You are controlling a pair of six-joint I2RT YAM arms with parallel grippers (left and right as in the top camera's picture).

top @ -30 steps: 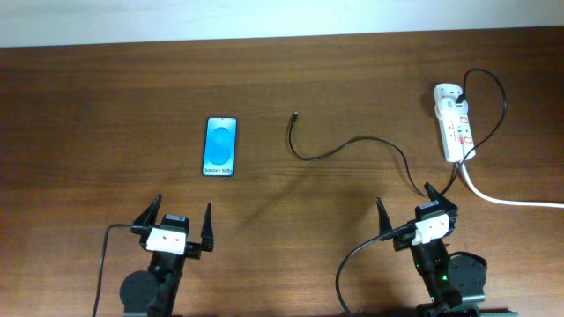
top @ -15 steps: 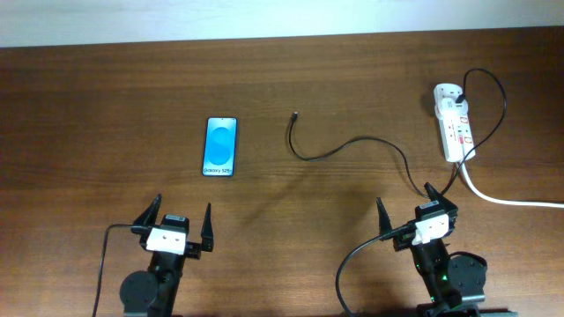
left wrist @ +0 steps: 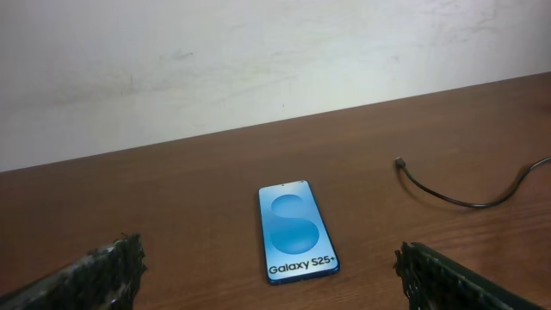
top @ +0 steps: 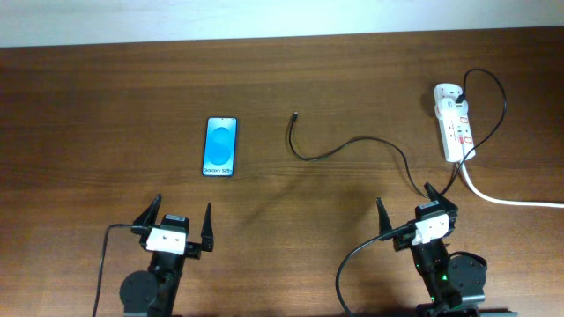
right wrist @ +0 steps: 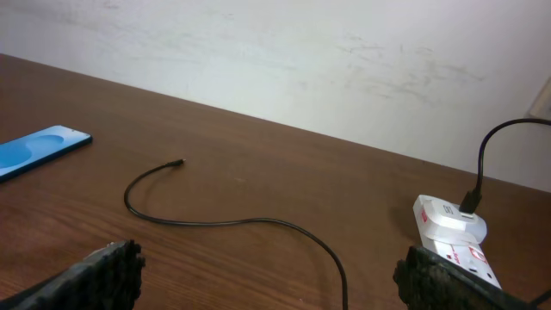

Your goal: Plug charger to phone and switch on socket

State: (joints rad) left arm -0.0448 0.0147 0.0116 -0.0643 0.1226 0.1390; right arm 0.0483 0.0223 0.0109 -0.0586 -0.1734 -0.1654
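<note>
The phone point(top: 220, 147) lies flat on the table, blue screen up; it also shows in the left wrist view point(left wrist: 295, 232) and at the left edge of the right wrist view point(right wrist: 39, 148). The charger cable point(top: 352, 145) curves across the table, its plug tip point(top: 294, 114) free, right of the phone; it also shows in the right wrist view point(right wrist: 232, 222) and the left wrist view point(left wrist: 448, 194). The white socket point(top: 453, 121) sits at the far right, also in the right wrist view point(right wrist: 456, 237). My left gripper point(top: 174, 227) is open, near the front edge. My right gripper point(top: 414, 216) is open, above the cable.
A thick white cord point(top: 502, 198) runs from the socket off the right edge. A black lead loops from the socket's far end point(top: 493, 92). A pale wall point(left wrist: 258, 60) stands behind the table's far edge.
</note>
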